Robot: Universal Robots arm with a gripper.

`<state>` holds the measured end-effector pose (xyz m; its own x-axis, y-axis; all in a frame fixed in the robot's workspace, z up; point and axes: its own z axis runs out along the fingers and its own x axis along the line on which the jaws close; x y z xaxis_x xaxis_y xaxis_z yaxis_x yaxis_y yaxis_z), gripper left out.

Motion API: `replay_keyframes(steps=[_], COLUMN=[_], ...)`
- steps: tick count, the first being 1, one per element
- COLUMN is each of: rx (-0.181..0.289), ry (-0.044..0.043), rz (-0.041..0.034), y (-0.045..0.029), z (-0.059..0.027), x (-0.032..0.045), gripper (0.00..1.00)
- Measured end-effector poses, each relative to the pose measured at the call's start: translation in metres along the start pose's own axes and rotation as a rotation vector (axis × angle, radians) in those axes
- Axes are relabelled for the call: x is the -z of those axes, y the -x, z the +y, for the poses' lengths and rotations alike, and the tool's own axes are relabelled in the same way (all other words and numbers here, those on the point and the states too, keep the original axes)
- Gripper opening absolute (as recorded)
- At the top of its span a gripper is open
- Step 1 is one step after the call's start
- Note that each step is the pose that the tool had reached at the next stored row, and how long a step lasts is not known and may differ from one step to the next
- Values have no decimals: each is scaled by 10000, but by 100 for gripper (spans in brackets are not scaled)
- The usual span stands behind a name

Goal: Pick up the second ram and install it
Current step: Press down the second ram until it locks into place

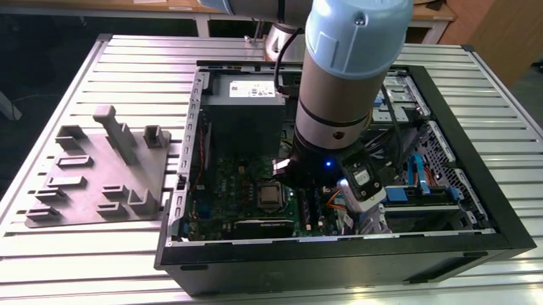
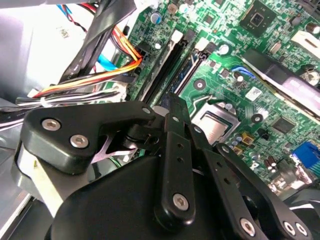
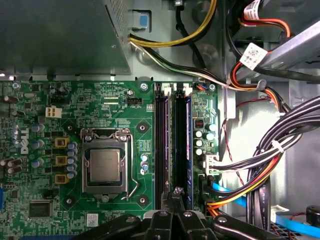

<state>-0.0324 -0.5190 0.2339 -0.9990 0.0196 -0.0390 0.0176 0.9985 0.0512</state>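
Gripper (image 3: pixel 176 196): fingers clenched, nothing grasped, poised over RAM slots (image 3: pixel 172 145); CPU socket (image 3: pixel 106 166) at gripper's 9 o'clock, first wrist view.

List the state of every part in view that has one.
computer case, side open.
processor socket, chip in, frame closed, no cooler.
blue-edged memory stick, seated in its slot.
gripper, shut, above the memory slots.

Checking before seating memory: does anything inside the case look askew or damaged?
Nothing stands out. In the first wrist view the slot rails run straight and parallel on the green board, the cables lie beside it, and the gripper sits over the rails.
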Motion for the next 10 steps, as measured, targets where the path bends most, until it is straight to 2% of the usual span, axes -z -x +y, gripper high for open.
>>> replay_keyframes(steps=[5,10], rx=[0,0], ry=[-1,-1], rz=[1,1], y=[-3,-3], z=[-5,-47], x=[-79,-82], gripper=[10,10])
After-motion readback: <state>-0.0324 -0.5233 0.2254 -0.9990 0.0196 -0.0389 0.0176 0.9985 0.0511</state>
